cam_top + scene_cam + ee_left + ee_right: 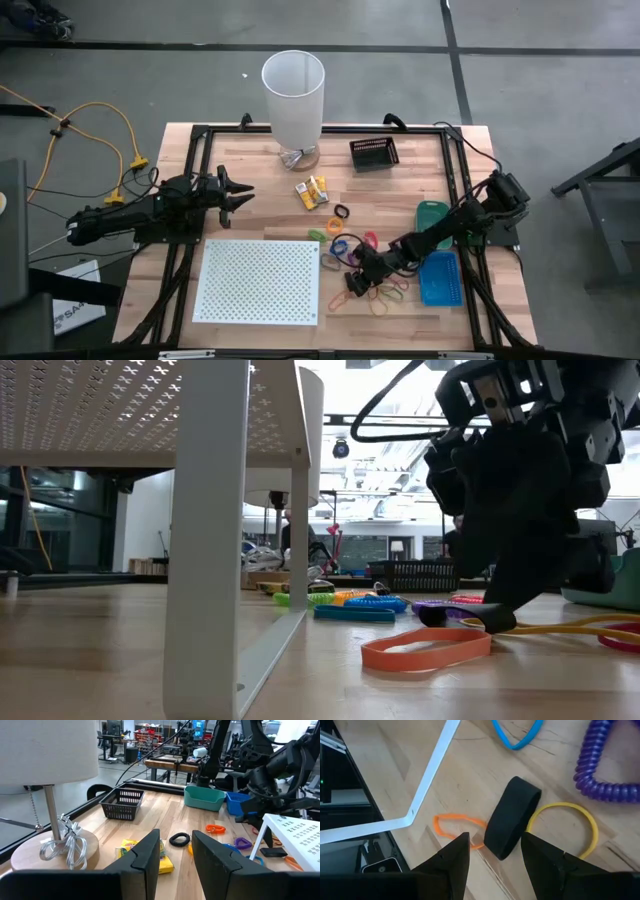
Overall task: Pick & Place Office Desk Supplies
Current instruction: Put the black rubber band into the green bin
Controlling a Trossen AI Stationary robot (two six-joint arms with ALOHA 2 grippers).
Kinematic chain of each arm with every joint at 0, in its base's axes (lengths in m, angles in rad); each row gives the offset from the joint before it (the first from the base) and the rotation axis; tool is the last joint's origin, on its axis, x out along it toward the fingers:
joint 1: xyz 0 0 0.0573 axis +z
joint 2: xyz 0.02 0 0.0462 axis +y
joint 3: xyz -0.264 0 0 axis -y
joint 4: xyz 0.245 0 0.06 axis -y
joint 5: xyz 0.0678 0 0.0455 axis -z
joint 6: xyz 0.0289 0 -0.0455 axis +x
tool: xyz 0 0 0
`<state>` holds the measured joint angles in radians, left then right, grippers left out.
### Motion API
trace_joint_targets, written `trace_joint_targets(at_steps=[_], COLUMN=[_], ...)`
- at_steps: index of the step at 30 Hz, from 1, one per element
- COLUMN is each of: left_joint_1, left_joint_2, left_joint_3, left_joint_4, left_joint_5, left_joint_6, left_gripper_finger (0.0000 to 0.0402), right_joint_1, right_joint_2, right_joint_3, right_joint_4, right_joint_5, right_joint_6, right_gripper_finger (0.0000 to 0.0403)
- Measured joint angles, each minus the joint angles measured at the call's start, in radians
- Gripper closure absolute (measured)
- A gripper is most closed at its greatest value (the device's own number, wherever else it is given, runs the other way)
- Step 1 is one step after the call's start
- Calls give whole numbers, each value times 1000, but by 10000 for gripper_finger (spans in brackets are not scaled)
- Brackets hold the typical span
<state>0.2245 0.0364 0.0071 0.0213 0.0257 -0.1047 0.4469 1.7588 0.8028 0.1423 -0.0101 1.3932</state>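
Little of my sorting looks done, as far as I can judge: the teal tray [433,213] and the blue tray [440,279] at about three and four o'clock on the bench [250,190] show nothing inside that I can make out, and the black mesh basket [374,153] near one o'clock looks bare too. The supplies lie loose on the wood. The yellow-orange packets [312,191] sit just above centre, a black ring [342,212] close beside them, and the coloured loops [372,288] and rubber bands are heaped around five o'clock, just past the right edge of the white perforated board [260,281]. My right pincer [492,852] is low over that heap, arm stretched in from three o'clock and wrist tipped down. Its jaws stand apart with nothing between them yet, straddling a black band [512,817] that lies beside a yellow rubber band [580,822] and an orange rubber band [455,827]. I judge this the approach to a first pick. My left pincer [240,193] waits at nine o'clock, held level above the bench and pointing toward the packets, jaws parted a little and empty.
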Motion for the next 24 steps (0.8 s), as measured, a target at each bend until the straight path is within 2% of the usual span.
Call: trace_joint_targets(at_steps=[24], left_joint_1=[0], left_joint_2=[0], left_joint_3=[0], left_joint_4=[4], left_joint_5=[0], left_joint_6=[0], left_gripper_finger=[293], right_joint_1=[-2], right_joint_2=[0], right_joint_3=[0], right_joint_4=[21], right_joint_5=[8], right_joint_6=[17], right_gripper_finger=[237])
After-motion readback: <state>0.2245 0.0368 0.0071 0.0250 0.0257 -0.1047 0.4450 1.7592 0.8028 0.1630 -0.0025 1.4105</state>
